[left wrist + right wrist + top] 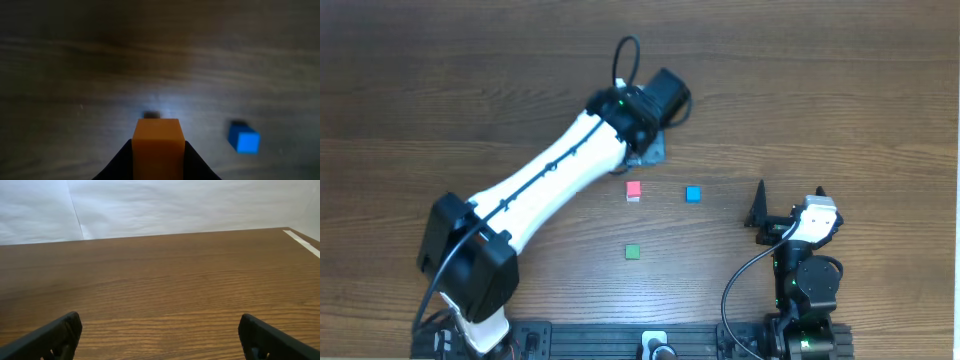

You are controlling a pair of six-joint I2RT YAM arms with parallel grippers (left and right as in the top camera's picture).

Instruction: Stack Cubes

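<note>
From above: has the left arm (560, 170) laid diagonally toward the far middle, with the left gripper (653, 150) hanging just beyond the pink cube (634, 190). Shows the blue cube (693, 194) to its right and the green cube (632, 253) nearer, all three apart. Parks the right gripper (788, 208) near its base, clear of the work.

Left wrist: clamps an orange cube (156, 145) squarely between both fingers (120, 165), raised above the wood, probably for setting onto another cube.

Right wrist: spreads wide over the bare table (165, 280), holding nothing.
</note>
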